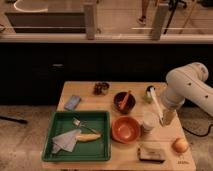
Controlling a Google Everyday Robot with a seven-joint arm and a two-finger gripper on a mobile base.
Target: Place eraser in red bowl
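The step in hand, as I judge it, is the reach for the eraser, with nothing gripped yet. The robot's tool [164, 118] hangs over the far-right part of the pale wooden surface [87, 102] as the camera sees it, just beside the white cup [148, 122]. Its fingers are spread and nothing is between them. The small rectangular eraser [152, 151], pale cream on top with a dark base, lies flat near the front edge, in front of the cup and apart from the tool. The wide, shallow orange-red bowl [125, 129], the red bowl of the task, sits just beside the cup on the side toward the green plastic tray [80, 113]. It looks empty.

To do this well, the tool should travel forward past the cup without brushing it. It should then come straight down over the eraser's middle with the jaws set across the narrow width. The eraser is low, so the fingers likely need to come almost to the surface before closing. A round yellowish fruit [180, 145] lies near one end of the eraser, and the outer finger should keep off it.

Once gripped, the eraser should be lifted high enough to clear the red bowl's rim. The carry is short, and the release should be low over the centre. The smaller dark maroon bowl holding an orange stick [124, 101], just behind the red bowl, is not the target.
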